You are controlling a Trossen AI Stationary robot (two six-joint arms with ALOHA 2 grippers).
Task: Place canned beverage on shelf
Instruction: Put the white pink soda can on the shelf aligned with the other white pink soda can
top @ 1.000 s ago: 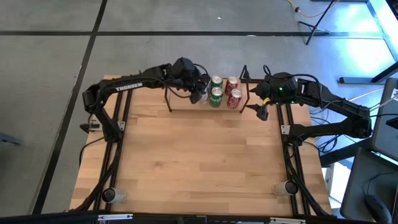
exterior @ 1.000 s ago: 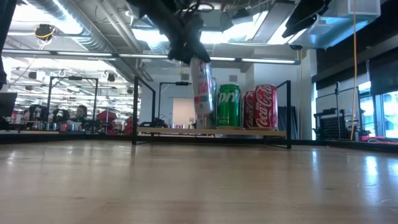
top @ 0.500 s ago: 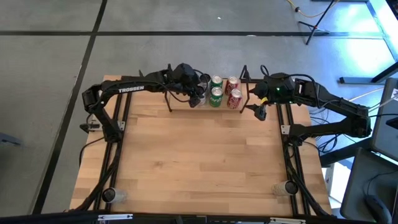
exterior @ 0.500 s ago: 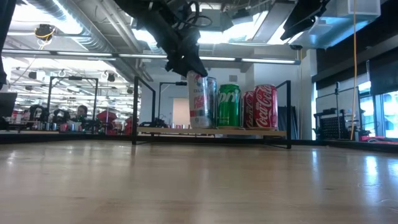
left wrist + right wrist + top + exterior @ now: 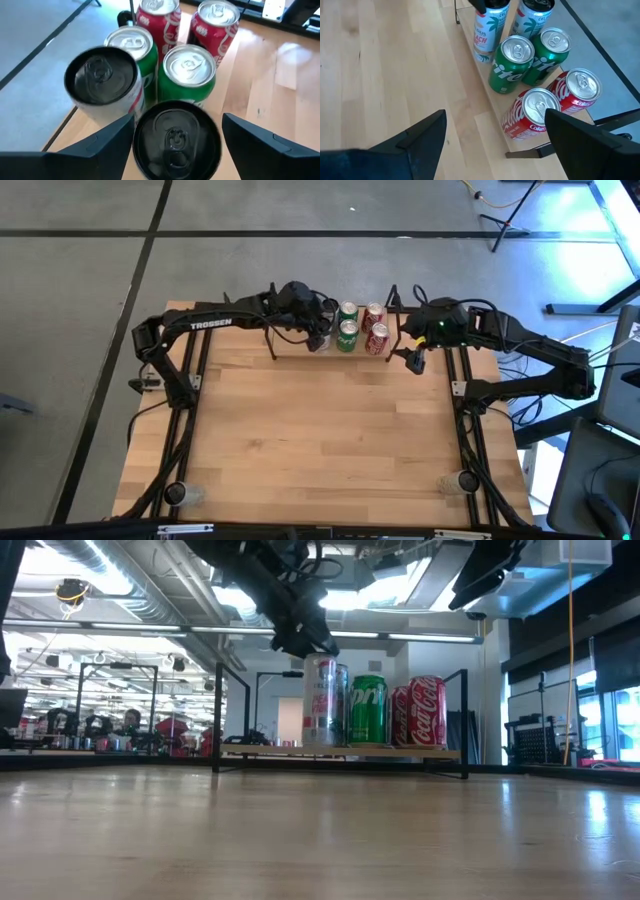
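A white can with pink print and a black top (image 5: 175,142) stands on the shelf (image 5: 340,750), a low wooden board with thin black end frames, at the table's far edge. It is at the left end of the near row. My left gripper (image 5: 177,120) is over the can from above and opening around its top; in the low view the can (image 5: 322,700) stands below the gripper (image 5: 300,635). A second white can (image 5: 102,82), two green cans (image 5: 512,62) and two red cans (image 5: 532,117) stand on the board too. My right gripper (image 5: 495,114) hangs open and empty right of the shelf. My left gripper has let go of the can, its two open fingers still beside the rim, one on each side. The fingers come from above, slanting down from the table's left. The can stands upright with its base on the shelf board (image 5: 322,746).
The other cans stand close to the one under my left gripper, behind it and to its right. The shelf's black upright frames (image 5: 218,715) stand at both ends. The wooden tabletop (image 5: 320,440) stretches out in front of the shelf. My right arm (image 5: 470,330) is by the shelf's right end.
My left gripper has brought the white can from a tilted, slightly raised pose to upright on the shelf board, beside the green can. The gripper has opened around the can's top.
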